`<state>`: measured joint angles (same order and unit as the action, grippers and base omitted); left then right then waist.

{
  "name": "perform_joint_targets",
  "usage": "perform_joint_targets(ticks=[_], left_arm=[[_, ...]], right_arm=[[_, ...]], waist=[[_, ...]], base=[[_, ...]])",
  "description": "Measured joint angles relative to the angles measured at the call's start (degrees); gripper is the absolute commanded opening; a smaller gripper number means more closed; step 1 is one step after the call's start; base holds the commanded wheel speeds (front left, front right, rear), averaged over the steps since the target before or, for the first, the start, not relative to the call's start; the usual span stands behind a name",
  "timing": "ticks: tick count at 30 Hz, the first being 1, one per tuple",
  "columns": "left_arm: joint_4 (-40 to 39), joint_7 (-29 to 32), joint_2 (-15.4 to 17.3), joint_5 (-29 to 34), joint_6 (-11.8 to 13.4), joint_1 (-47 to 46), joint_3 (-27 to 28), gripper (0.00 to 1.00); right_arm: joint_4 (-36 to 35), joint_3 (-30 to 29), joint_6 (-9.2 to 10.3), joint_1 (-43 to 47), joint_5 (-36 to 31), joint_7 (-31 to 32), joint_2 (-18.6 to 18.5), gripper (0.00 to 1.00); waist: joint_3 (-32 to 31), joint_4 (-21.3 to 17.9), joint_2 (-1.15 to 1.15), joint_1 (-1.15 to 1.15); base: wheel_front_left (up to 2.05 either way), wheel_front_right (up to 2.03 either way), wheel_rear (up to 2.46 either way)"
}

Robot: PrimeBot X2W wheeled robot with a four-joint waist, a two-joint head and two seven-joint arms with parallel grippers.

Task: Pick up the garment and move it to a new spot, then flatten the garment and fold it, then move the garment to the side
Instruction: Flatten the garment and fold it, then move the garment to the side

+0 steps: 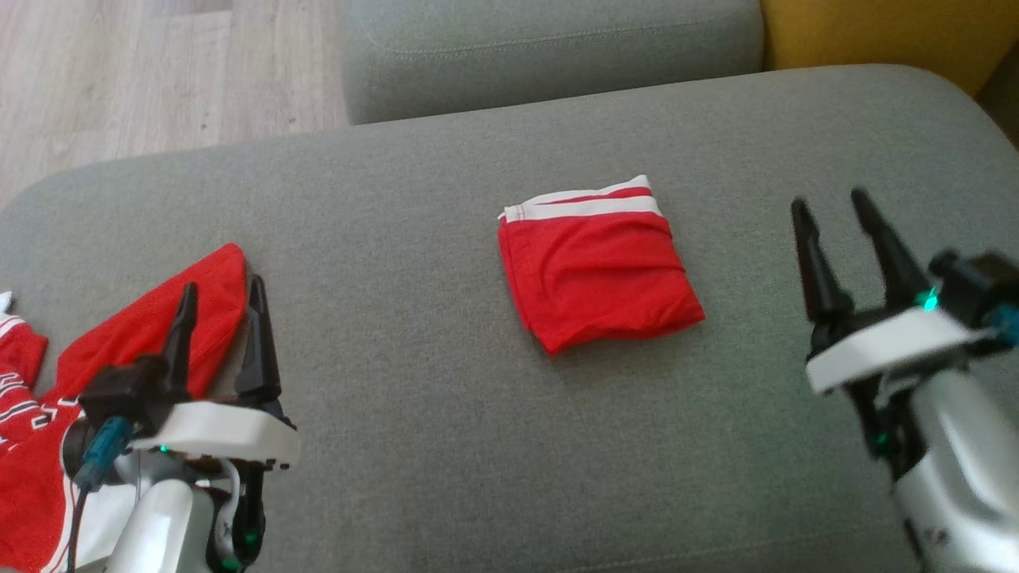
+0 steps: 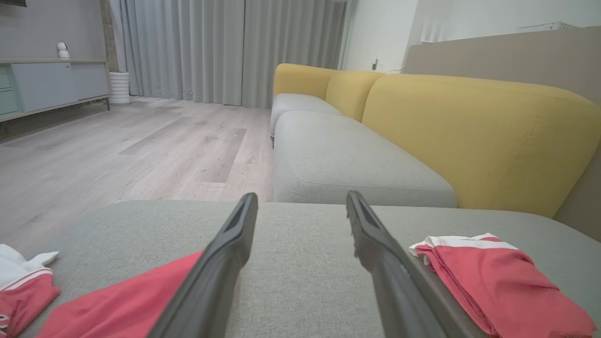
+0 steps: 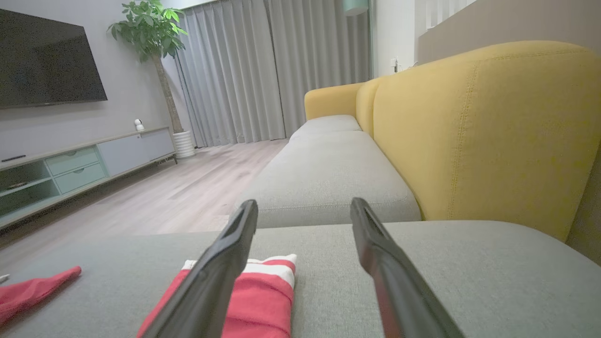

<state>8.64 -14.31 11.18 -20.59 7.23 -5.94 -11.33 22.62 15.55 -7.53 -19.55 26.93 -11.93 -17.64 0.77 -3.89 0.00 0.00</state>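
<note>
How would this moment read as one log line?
folded red garment: on grey cushion | left end effector: open | right end effector: open

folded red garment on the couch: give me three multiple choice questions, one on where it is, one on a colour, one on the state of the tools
1. Where does the folded garment lie in the head view?
A. on the grey cushion, between the left tool and the right tool
B. clamped in the right tool
C. draped over the left tool

2. What colour is the band along its far edge?
A. blue
B. white
C. black

3. How do the tools stand?
A. both shut
B. left shut on the garment, right open
C. both open

Answers: 1 A, it rests mid-cushion with a tool on either side. 2 B, white stripes edge the red cloth. 3 C, both stand spread in their wrist views, gripping nothing.
</note>
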Motion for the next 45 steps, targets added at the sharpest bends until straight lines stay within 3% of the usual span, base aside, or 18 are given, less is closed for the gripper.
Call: perform_joint_targets(ticks=[8, 17, 22, 33, 41, 45], left_arm=[[2.76, -0.24, -2.54, 3.70, -2.43, 0.90, 3.13, 1.00], [4.11, -0.24, -4.60, 6.38, -5.11, 0.91, 4.87, 1.00], [4.85, -0.24, -5.87, 7.50, -6.78, -0.35, 4.88, 1.00], [5.49, -0.24, -7.87, 8.59, -9.60, -5.80, 4.30, 1.00], [6.43, -0.24, -8.24, 8.92, -10.27, -7.67, 4.14, 1.00], [6.65, -0.24, -8.40, 8.94, -10.34, -7.67, 4.17, 1.00]], right_arm=[[1.44, -6.14, 0.00, 5.37, -7.11, -1.26, 6.08, 1.00], [2.03, -6.77, 0.00, 4.89, -9.37, -0.08, 6.46, 1.00], [5.61, -6.26, 0.00, 0.65, -8.66, 4.60, 6.28, 1.00], [24.68, -5.37, 0.00, -20.41, -4.68, 16.79, 5.84, 1.00], [40.29, -7.10, 0.00, -26.43, -2.15, 31.97, 6.05, 1.00], [42.02, -8.06, 0.00, -28.26, -0.21, 33.22, 6.20, 1.00]], waist=[[1.05, 1.08, 0.00, 0.00], [1.45, 2.03, 0.00, 0.00], [2.77, 3.06, 0.00, 0.00], [8.15, 8.44, 0.00, 0.01], [11.05, 12.69, 0.00, 0.01], [11.55, 13.68, 0.00, 0.00]], base=[[0.00, 0.00, 0.00], [0.00, 0.00, 0.00], [0.00, 0.00, 0.00], [0.00, 0.00, 0.00], [0.00, 0.00, 0.00], [0.00, 0.00, 0.00]])
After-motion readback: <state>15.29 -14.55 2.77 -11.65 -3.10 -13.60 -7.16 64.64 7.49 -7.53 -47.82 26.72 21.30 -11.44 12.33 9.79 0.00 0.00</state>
